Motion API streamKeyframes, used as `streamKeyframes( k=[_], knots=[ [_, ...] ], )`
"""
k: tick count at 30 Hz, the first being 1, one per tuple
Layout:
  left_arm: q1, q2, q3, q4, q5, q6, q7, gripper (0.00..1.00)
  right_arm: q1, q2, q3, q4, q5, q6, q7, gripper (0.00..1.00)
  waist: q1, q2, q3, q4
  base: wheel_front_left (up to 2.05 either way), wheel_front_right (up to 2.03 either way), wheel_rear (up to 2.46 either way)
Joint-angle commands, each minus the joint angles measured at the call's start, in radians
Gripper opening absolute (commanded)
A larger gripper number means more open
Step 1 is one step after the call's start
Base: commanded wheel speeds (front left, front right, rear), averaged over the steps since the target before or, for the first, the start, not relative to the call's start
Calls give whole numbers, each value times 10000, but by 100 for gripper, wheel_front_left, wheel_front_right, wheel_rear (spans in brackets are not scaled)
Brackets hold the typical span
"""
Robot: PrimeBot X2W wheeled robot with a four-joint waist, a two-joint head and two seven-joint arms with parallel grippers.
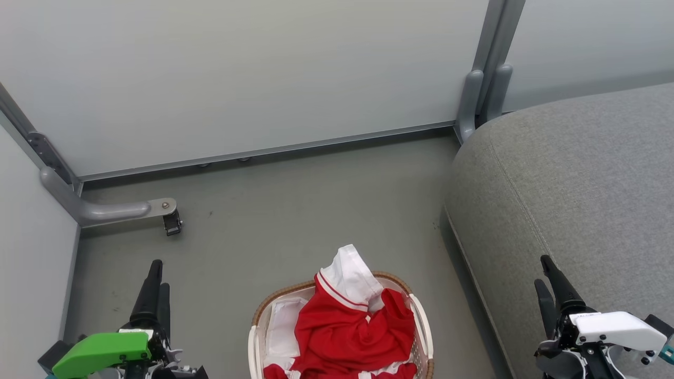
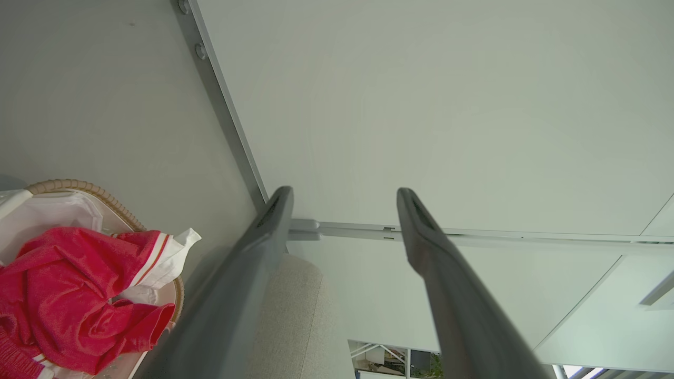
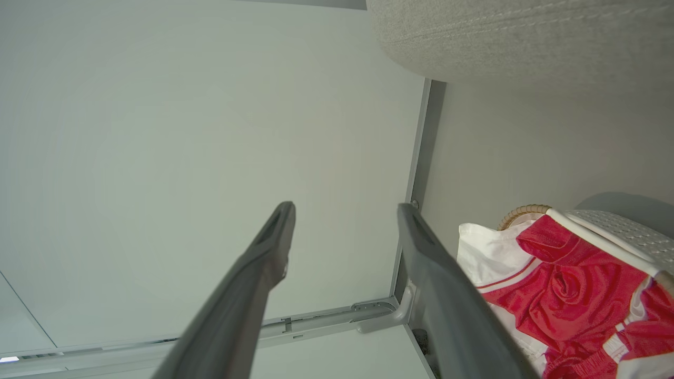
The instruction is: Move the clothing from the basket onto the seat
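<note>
Red clothing (image 1: 347, 329) with white striped trim lies crumpled in the white basket (image 1: 418, 321) with a brown woven rim, on the floor at the bottom centre; a white band sticks up over the far rim. The clothing (image 2: 68, 295) and basket rim (image 2: 84, 187) also show at the lower left of the left wrist view, and the clothing (image 3: 568, 284) at the lower right of the right wrist view. The grey seat (image 1: 579, 184) fills the right. My left gripper (image 1: 156, 284) stands open left of the basket, holding nothing. My right gripper (image 1: 547, 281) stands open over the seat's front part.
Pale partition panels (image 1: 237, 73) close off the back and left, with a grey metal foot and caster (image 1: 171, 221) on the floor at the left. A grey post (image 1: 482, 89) stands by the seat's back corner. Bare floor (image 1: 295, 205) lies beyond the basket.
</note>
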Motion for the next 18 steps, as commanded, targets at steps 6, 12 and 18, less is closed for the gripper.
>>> streamKeyframes(
  k=[6,12,18],
  knots=[
    [-57,45,-268,-481,619,-13,-329,100,-176,-99,43,-292,-664,1,-345,100,0,0,5,5,0,0,0],
    [-20,53,-365,-623,1434,-17,-581,100,-238,-113,-30,-394,-1802,1,-597,100,0,0,8,13,0,0,0],
    [7,61,-339,-694,2579,-21,-822,100,-264,-125,80,-675,-3228,1,-838,100,0,0,13,26,0,0,0]
  ],
)
